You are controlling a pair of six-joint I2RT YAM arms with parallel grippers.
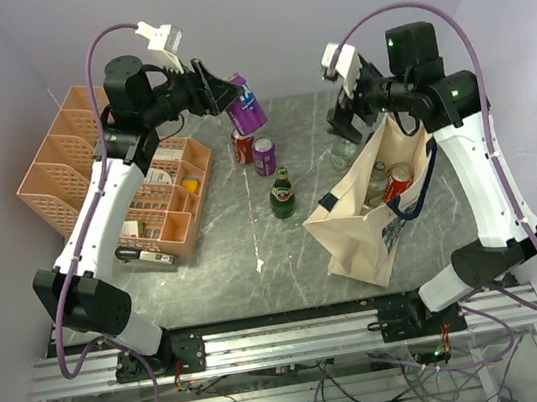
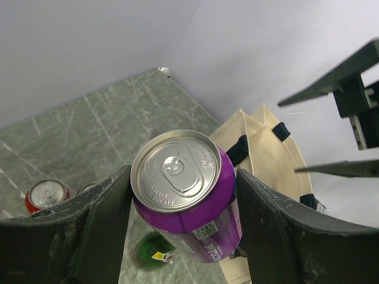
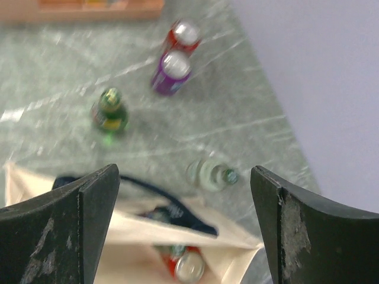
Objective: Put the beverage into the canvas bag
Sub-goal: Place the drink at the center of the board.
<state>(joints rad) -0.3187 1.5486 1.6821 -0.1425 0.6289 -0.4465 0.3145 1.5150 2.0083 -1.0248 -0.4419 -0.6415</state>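
My left gripper (image 1: 235,95) is shut on a purple can (image 1: 248,113) and holds it tilted in the air above the table's far middle. In the left wrist view the can (image 2: 188,198) sits between both fingers (image 2: 77,236). The cream canvas bag (image 1: 362,227) with navy handles stands open at the right and also shows in the left wrist view (image 2: 266,139). Inside it lie a red can (image 1: 400,181) and a bottle. My right gripper (image 1: 346,127) is open and empty above the bag's far rim (image 3: 133,228), with the red can (image 3: 189,267) in the bag below it.
A red can (image 1: 243,147), a second purple can (image 1: 264,156) and a green bottle (image 1: 282,194) stand mid-table. A clear bottle (image 3: 210,174) stands behind the bag. Orange file trays (image 1: 65,156) and a divided orange organizer (image 1: 174,190) fill the left side.
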